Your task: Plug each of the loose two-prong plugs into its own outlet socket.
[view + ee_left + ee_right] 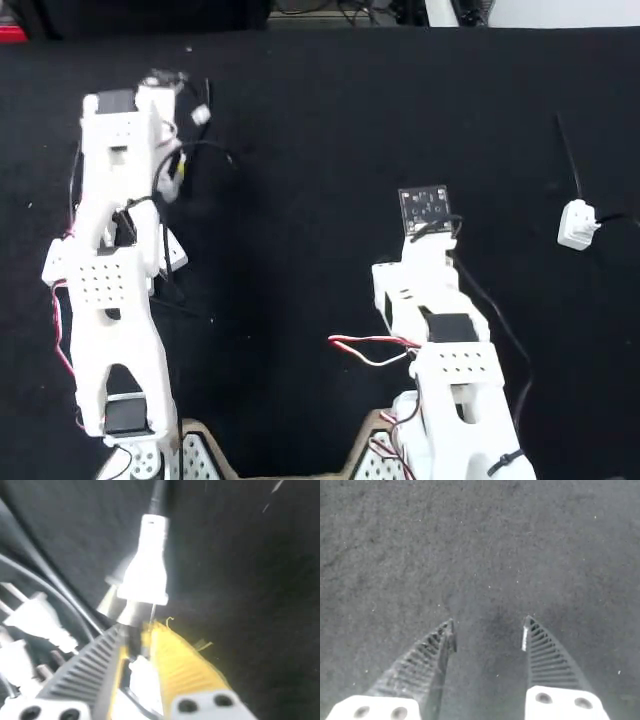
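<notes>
Black cloth; plug (cords, spares beside)

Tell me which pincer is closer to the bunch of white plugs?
Left. The left pincer is right at the white plugs; the right pincer hangs over black cloth elsewhere.

White plug (black-corded), more plugs beside

Left arm stands over tangled cables; a white fitting, perhaps a socket, lies far right.
</notes>
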### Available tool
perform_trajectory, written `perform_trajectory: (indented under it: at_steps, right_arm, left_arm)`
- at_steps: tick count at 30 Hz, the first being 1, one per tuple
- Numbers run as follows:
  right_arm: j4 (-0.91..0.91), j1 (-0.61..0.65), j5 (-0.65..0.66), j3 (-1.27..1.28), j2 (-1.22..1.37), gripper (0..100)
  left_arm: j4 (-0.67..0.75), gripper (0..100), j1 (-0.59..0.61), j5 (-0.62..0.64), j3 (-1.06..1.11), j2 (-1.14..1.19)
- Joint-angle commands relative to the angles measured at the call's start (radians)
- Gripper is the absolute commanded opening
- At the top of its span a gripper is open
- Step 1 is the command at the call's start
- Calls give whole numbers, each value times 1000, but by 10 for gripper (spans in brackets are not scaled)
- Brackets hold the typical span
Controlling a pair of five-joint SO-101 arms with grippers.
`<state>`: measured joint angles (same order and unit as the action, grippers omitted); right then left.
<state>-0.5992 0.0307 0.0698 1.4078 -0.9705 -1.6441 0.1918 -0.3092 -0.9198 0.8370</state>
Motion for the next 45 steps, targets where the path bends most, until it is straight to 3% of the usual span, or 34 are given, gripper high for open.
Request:
perform_trajectory:
  at_steps: [1,5,13,16,23,26,34,45]
  right_arm:
    - [23,9,-2,-5,-25,198]
    - [20,9,-2,-4,-25,198]
    - [18,9,-2,-4,-25,198]
    - [18,9,-2,-4,-25,198]
    - [18,9,-2,-4,-25,198]
    - [17,9,-2,-4,-25,198]
    - [17,9,-2,-2,-24,198]
    - [23,-44,-2,5,-24,198]
  left_arm:
    - [-3,121,4,-15,-182,-89]
    - [69,294,13,-11,-209,-41]
    - [482,264,58,-15,-211,137]
    - [569,265,62,-23,-214,160]
    - [491,285,22,-338,-234,172]
    - [468,285,33,-408,-232,172]
    - [488,285,47,-494,-209,219]
    - [545,255,51,-489,-209,318]
